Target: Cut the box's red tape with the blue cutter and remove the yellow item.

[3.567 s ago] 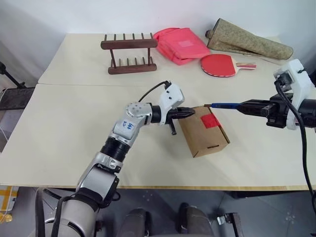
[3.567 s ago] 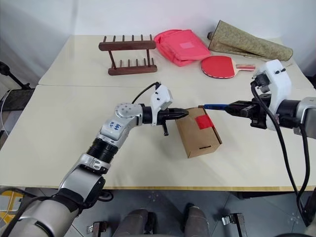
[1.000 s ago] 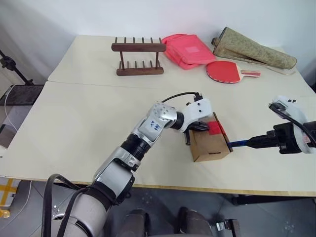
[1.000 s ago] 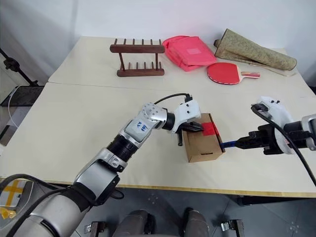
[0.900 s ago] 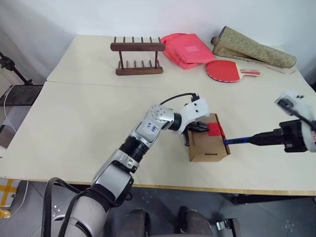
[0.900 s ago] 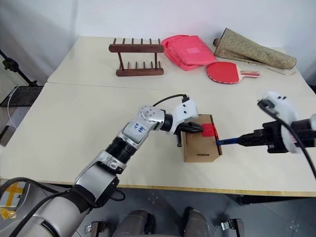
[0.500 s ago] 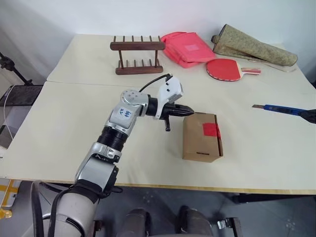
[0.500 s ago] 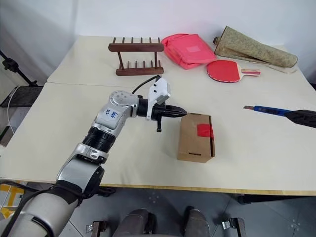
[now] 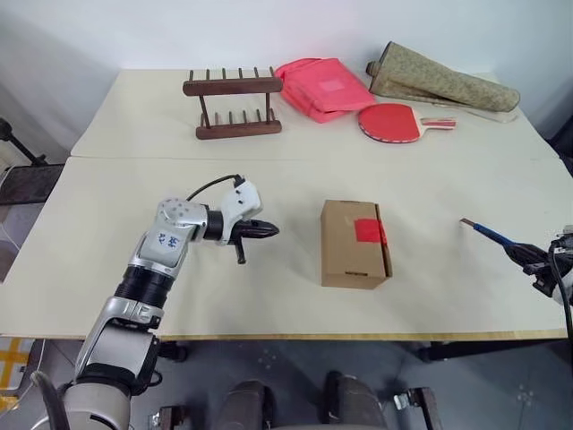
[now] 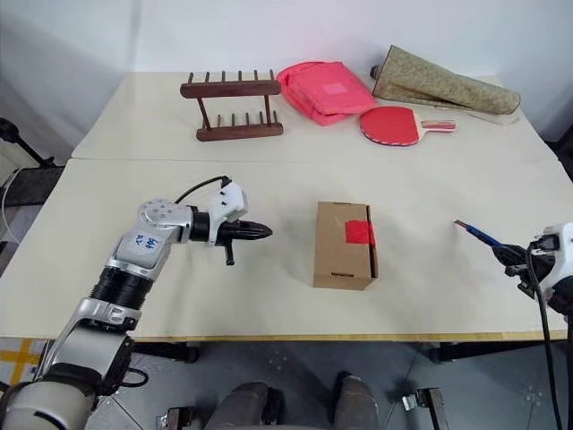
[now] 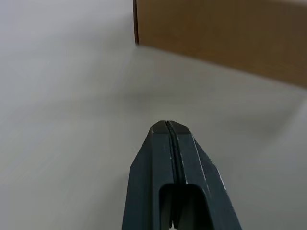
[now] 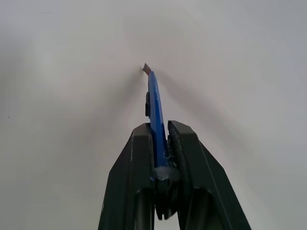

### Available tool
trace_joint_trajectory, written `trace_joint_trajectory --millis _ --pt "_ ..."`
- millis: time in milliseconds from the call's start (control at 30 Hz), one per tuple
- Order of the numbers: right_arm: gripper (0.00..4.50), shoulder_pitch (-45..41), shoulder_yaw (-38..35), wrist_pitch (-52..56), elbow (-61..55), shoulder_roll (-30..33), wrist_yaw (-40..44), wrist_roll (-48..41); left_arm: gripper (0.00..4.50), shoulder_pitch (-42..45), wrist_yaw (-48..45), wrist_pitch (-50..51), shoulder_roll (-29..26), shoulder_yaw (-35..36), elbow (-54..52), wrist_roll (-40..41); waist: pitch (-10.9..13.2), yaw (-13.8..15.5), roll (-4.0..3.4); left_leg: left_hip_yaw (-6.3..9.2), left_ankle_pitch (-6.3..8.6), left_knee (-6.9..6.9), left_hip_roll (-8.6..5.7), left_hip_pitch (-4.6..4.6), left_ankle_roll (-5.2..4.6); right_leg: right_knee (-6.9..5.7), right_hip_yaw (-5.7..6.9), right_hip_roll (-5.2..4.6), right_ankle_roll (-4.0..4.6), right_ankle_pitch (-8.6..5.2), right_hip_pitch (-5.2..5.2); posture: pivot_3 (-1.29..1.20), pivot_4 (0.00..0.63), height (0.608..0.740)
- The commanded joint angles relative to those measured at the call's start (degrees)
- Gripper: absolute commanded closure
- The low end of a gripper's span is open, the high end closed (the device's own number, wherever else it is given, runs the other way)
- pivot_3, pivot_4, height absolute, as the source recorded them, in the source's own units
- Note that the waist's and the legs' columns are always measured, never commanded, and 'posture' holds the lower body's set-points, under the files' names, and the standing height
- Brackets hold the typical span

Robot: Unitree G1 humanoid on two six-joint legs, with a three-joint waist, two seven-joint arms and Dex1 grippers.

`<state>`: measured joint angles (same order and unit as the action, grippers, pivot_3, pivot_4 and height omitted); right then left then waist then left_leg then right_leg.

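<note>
The table (image 9: pixel 134 296) carries the box (image 9: pixel 349 251), a wooden rack (image 9: pixel 235 103) (far side), a pink bag (image 9: pixel 324 85), a paddle (image 9: pixel 394 122).

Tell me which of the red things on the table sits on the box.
The red tape, a small patch across the box's top. The red paddle and the pink-red bag lie at the table's far side.

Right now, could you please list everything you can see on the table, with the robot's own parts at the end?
box: one, brown cardboard, middle of the near table.
tape: one patch, red, on the box's top.
cutter: one, blue, held in the right hand, over the table's right side.
rack: one, dark wood with pegs, far left.
bag: one, pink, far middle.
paddle: one, red, right of the bag.
roll: one, olive-brown, far right.
table: two, cream, joined.
left hand: shut, empty, left of the box.
right hand: shut on the cutter.
</note>
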<state>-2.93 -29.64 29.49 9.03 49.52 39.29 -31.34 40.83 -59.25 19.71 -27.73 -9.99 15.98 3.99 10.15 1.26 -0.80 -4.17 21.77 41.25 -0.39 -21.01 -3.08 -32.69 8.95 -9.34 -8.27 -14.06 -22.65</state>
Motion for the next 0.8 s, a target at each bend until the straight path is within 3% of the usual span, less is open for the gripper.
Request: trace_joint_trajectory --millis 33,67,133,333,400,500,600,800 --pt "3.99 1.1 -2.5 -3.5 -1.0 0.5 3.6 0.0 4.50 -2.9 2.0 3.3 -1.3 2.1 -5.8 1.5 0.0 0.2 -0.12 0.01 0.00 0.00 -0.01 0.01 0.00 -0.04 0.00 -0.03 0.00 0.00 0.00 0.00 0.150 0.740" --pt "3.99 1.5 -3.2 -3.5 -2.2 0.9 5.3 -0.9 4.50 -3.4 2.4 4.1 -1.4 2.3 -6.7 1.7 0.0 0.2 -0.17 0.02 0.00 0.00 -0.02 0.01 0.00 -0.04 0.00 -0.04 0.00 0.00 0.00 0.00 0.150 0.740" --pt "3.35 2.8 -4.5 -0.4 -7.1 2.9 9.6 -4.4 4.50 -4.4 2.7 5.6 -1.3 2.7 -8.3 2.6 0.1 0.3 -0.25 0.09 0.00 0.00 -0.01 -0.01 0.01 -0.07 0.05 -0.03 0.00 0.00 -0.01 0.00 0.150 0.740" --pt "3.35 5.1 -3.6 12.2 -23.0 9.1 17.3 -14.4 4.50 -4.5 3.0 7.2 0.5 2.2 -11.8 5.1 0.3 0.2 -0.51 0.11 0.00 0.01 0.00 -0.01 0.00 -0.14 0.05 -0.04 0.00 0.00 -0.03 0.00 0.150 0.740" --pt "3.35 3.4 -1.7 15.5 -25.9 10.0 15.4 -15.6 4.50 -3.3 2.8 7.9 1.5 1.7 -12.3 5.9 0.3 0.3 -0.43 0.12 0.00 0.02 0.00 0.00 0.01 -0.16 0.05 -0.05 0.01 0.00 -0.02 0.00 0.150 0.740" --pt "3.35 -5.9 5.3 28.0 -29.4 8.9 5.2 -20.5 4.50 0.6 2.3 8.5 5.5 -0.9 -12.6 7.0 0.4 0.3 -0.38 0.15 0.00 0.15 -0.06 -0.09 0.00 -0.17 0.05 -0.13 0.01 0.00 -0.03 0.00 0.150 0.740" --pt "3.35 -12.8 10.5 35.0 -29.7 4.9 -1.0 -22.9 4.50 3.9 2.9 6.1 9.4 -4.3 -9.2 4.6 0.4 0.7 -0.35 0.33 -0.01 0.30 -0.10 -0.18 -0.02 -0.19 0.07 -0.23 0.07 0.03 -0.03 0.00 0.150 0.740" --pt "1.49 -18.0 14.9 38.8 -26.1 1.5 -6.3 -20.0 4.50 7.0 5.6 4.1 14.0 -7.6 -4.3 1.7 0.4 0.7 -0.37 0.32 0.00 0.09 -0.15 -0.25 0.00 -0.21 0.16 -0.15 0.06 0.03 -0.14 0.00 0.150 0.740"
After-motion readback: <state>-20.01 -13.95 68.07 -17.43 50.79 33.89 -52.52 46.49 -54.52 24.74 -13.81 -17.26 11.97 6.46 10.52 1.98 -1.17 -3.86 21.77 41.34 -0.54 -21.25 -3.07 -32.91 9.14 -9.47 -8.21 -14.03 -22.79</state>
